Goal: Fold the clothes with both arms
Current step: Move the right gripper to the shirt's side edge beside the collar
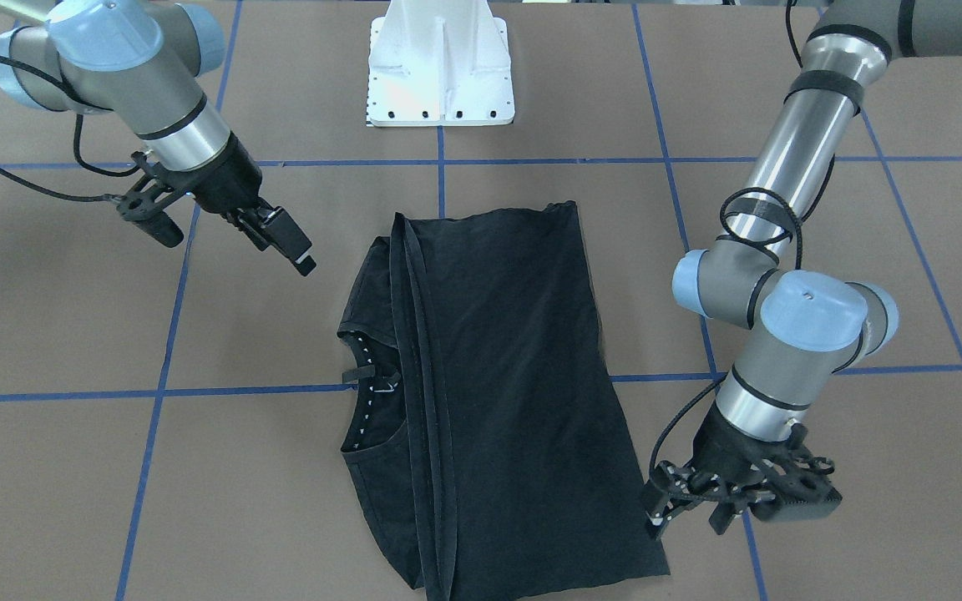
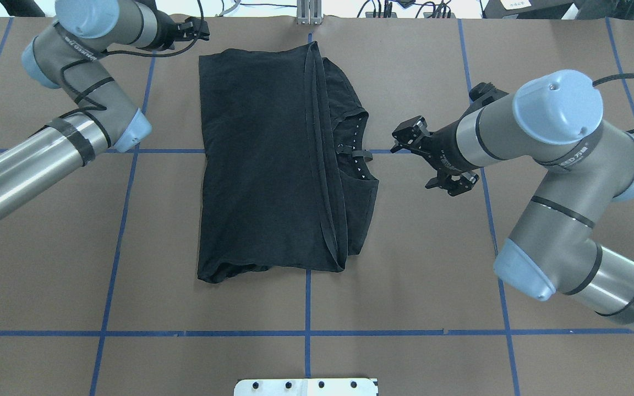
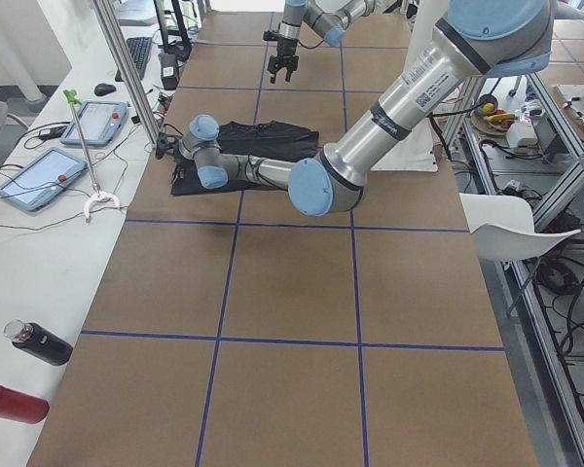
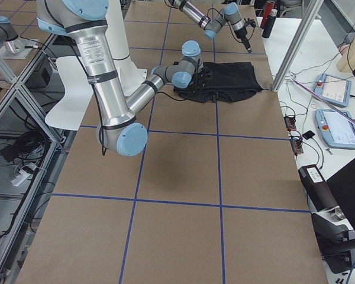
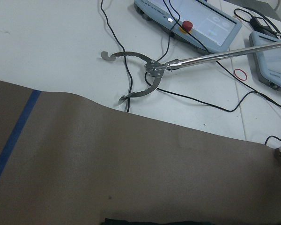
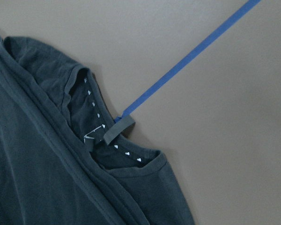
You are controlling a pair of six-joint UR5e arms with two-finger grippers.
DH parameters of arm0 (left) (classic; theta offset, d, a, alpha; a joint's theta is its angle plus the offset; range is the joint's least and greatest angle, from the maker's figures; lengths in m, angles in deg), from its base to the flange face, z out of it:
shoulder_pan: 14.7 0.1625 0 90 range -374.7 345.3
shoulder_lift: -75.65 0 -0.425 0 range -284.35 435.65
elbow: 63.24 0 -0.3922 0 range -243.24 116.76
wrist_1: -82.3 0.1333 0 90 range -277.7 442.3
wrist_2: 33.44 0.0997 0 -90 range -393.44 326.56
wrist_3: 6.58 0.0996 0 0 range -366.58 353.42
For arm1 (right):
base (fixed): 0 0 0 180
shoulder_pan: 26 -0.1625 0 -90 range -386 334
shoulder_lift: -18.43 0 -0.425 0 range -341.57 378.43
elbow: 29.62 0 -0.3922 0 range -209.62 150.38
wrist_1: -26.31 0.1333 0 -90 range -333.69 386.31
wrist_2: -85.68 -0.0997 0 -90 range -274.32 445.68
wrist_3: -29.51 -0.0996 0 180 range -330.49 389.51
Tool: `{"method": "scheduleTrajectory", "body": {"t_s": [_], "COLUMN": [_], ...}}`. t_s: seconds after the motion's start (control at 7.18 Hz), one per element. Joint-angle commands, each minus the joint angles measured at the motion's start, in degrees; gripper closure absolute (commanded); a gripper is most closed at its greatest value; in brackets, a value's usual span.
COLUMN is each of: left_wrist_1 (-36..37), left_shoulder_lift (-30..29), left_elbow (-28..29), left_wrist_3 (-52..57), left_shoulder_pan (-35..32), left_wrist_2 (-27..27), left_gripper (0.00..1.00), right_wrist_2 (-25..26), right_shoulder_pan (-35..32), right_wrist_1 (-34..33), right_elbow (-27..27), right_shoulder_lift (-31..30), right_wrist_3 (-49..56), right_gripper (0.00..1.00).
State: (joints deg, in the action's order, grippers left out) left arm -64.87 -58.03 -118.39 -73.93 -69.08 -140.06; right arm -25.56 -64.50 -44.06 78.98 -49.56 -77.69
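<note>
Clipped by the lower edge of the front-facing view: the T-shirt [image 1: 498,376]; only a dark sliver at the bottom of the left wrist view. Unreadable at lower right of the front-facing view: jaw gap of the left end effector [image 1: 658,516], black on black, too small in side views

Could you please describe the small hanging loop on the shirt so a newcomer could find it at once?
Find the folded black cotton T-shirt on the brown table. At its open collar, the short flat dark fabric loop crosses the neckline, the only strap among tiny white triangles.
</note>
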Motion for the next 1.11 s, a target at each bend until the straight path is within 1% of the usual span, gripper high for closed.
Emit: {"method": "scheduleTrajectory", "body": {"t_s": [0.0,0.14,0.28,0.42,0.56,0.7,0.84,0.98], "left_wrist_1": [7.5,7.8,8.0,8.2,11.2,14.0,14.1,14.1], "left_shoulder_lift": [7.9,12.1,16.7,20.6,22.5,22.3,22.4,22.5], "left_elbow": [-14.8,-20.4,-26.7,-31.7,-34.5,-35.1,-35.1,-35.0], "left_wrist_3": [0.6,0.9,-1.2,-2.3,-2.4,-2.4,-2.6,-2.6], "left_shoulder_pan": [-0.6,-0.5,-0.5,-0.6,-0.6,-0.3,-0.3,0.0], "left_wrist_2": [-5.4,-5.8,-8.4,-10.1,-10.3,-10.1,-10.1,-10.1], "left_gripper": [0.00,0.00,0.01,0.05,0.06,0.05,0.05,0.04], "right_wrist_2": [2.1,3.2,5.1,5.7,5.9,6.5,9.4,11.2], "right_shoulder_pan": [4.8,6.7,8.9,10.6,11.4,11.7,13.3,14.5], "right_wrist_1": [-1.3,-5.6,-12.8,-17.4,-20.2,-23.3,-26.2,-27.7], "right_elbow": [-0.8,-0.9,-0.8,-0.8,-1.0,-0.8,-1.1,-2.4], "right_shoulder_lift": [3.3,5.7,8.6,10.4,11.6,12.3,13.6,15.0], "right_wrist_3": [4.4,6.3,15.3,23.8,32.8,41.5,48.2,55.1], "right_gripper": [0.00,0.00,0.05,0.09,0.16,0.21,0.32,0.43]}}
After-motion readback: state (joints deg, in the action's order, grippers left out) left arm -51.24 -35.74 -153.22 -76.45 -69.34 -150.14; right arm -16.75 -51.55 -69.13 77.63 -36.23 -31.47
